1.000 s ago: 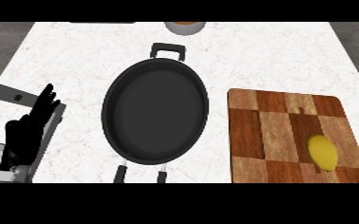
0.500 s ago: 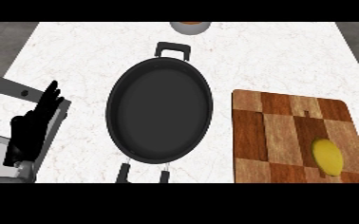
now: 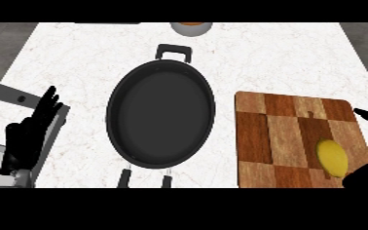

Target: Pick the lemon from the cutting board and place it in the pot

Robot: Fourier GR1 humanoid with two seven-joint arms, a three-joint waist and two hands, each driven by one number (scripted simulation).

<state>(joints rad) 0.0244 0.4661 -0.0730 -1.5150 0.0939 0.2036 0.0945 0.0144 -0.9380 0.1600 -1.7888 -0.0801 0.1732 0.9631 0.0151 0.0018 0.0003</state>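
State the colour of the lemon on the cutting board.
Yellow: the lemon shows best in the head view.

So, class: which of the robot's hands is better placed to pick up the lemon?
The right hand: it shows at the lower right edge beside the lemon on the cutting board. The left hand rests open to the left of the pot.

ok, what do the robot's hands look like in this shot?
The left hand is all black, with slim fingers; a bit of grey forearm shows below it at the lower edge. Of the right hand only small black tips show at the right edge. No cables or markings are visible.
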